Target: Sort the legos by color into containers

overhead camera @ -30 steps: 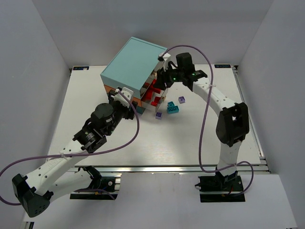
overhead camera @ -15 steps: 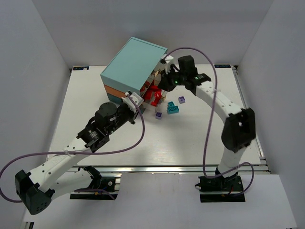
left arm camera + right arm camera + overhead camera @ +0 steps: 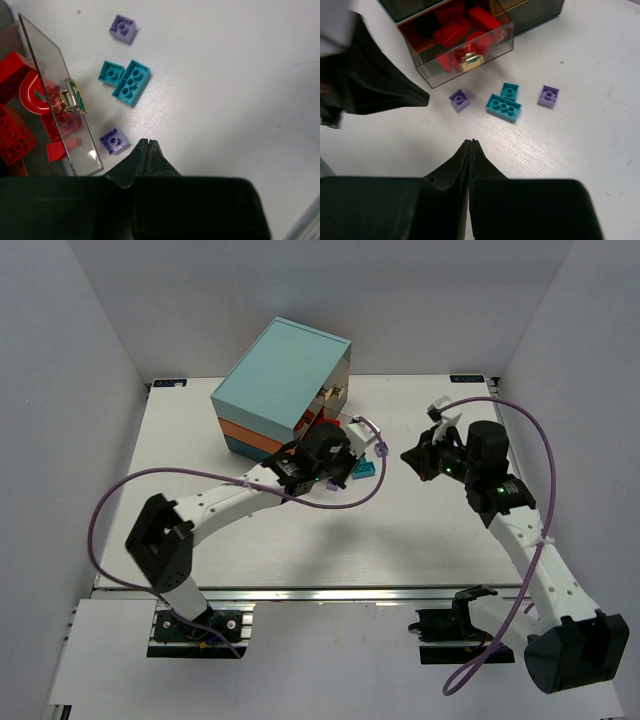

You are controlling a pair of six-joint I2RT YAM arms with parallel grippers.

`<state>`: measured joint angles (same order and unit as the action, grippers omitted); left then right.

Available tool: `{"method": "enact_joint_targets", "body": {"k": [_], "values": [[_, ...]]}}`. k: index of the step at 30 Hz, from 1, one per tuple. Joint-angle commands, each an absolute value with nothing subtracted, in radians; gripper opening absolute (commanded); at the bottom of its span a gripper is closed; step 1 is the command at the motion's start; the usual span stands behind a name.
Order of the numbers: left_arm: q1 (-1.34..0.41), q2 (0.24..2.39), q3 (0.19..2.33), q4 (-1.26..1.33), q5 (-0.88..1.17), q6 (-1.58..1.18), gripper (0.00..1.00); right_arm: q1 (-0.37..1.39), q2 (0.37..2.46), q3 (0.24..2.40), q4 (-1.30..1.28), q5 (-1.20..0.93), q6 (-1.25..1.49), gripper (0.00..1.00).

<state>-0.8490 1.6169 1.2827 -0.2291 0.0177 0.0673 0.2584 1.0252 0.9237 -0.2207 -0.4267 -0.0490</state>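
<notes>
Legos [image 3: 131, 82] (studded plastic) beside clear drawer [image 3: 50, 75]

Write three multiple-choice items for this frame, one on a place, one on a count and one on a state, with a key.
1. The red bricks lie: A) loose on the table; B) in the open drawer; C) in a pincer's grip.
2. Bricks lying outside the drawer in the right wrist view: A) four; B) one; C) nine.
3. The right pincer is: A) wide open; B) shut on a brick; C) shut, holding nothing.

Answers:
1 B, red shows behind the drawer's clear front.
2 A, two teal bricks and two lavender bricks lie on the table.
3 C, its fingertips meet with nothing between them.
</notes>
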Motion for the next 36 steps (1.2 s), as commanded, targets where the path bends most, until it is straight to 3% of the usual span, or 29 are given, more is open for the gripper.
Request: {"method": "enact_joint_targets", "body": {"k": [1, 12, 18, 22, 26, 29, 36], "values": [[-0.883, 1.696, 1.391, -0.318, -0.225, 0.025, 0.0, 0.213, 0.94, 0.908, -0.15, -0.44, -0.028, 0.0], [-0.933, 2.034, 1.758, -0.465, -0.63, 0.067, 0.01, 0.176, 0.891, 0.888, -0.149, -0.436, -0.066, 0.0], [-0.942, 2.097, 1.824, -0.477, -0.739, 0.103, 0.12, 0.17, 0.89, 0.877, -0.144, -0.437, -0.077, 0.0], [-0.92, 2.098, 1.821, -0.486, -0.755, 0.103, 0.28, 0.167, 0.897, 0.874, -0.143, -0.446, -0.08, 0.0], [-0.901, 2.094, 1.793, -0.479, -0.793, 0.124, 0.52, 0.161, 0.905, 0.874, -0.146, -0.459, -0.078, 0.0], [-0.891, 2.1, 1.795, -0.488, -0.814, 0.127, 0.61, 0.16, 0.911, 0.873, -0.146, -0.46, -0.078, 0.0], [-0.859, 2.092, 1.781, -0.497, -0.822, 0.133, 0.68, 0.141, 0.922, 0.873, -0.149, -0.472, -0.074, 0.0]]}}
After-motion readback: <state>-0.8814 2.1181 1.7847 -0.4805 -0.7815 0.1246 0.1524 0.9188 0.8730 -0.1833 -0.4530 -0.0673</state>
